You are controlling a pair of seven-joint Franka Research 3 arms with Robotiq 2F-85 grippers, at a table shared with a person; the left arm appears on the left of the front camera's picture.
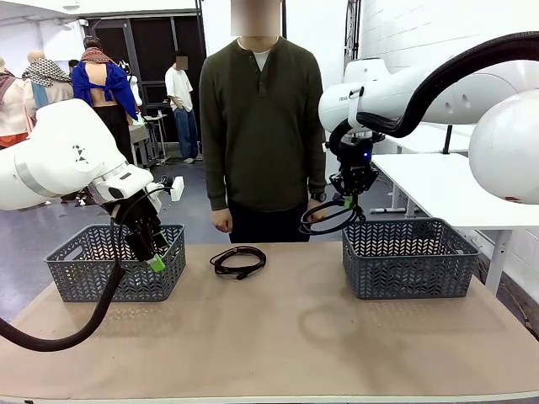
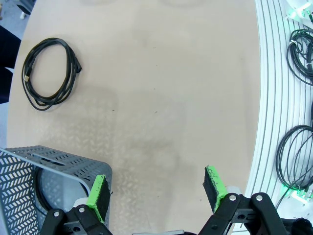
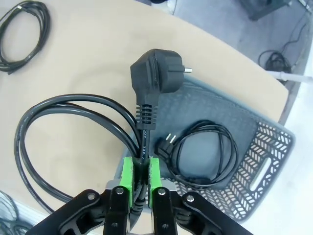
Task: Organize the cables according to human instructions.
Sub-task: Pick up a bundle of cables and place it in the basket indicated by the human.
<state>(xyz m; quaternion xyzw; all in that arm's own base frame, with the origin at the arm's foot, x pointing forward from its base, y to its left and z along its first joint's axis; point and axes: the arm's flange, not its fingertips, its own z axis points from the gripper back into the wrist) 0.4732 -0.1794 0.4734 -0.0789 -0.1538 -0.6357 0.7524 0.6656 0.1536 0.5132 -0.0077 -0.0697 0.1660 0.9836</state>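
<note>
Tan table (image 1: 278,337), left basket (image 1: 84,271) at 9 o'clock, right basket (image 1: 408,263) at 3, coil (image 1: 238,260) at 12, my left gripper (image 2: 156,188) spread, right gripper (image 3: 141,171) clenching a cable (image 3: 155,73), person (image 1: 261,126) beyond.

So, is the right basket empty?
Not empty: a coiled cable lies inside the basket, below the plug cable clamped in the right gripper.

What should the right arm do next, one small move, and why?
Probably shift sideways until centred over the right basket, then open. The right gripper is shut on a coiled power cable whose loops hang outside the basket's rim, over the table. Another cable already lies inside, so this basket looks like the likely target.
</note>
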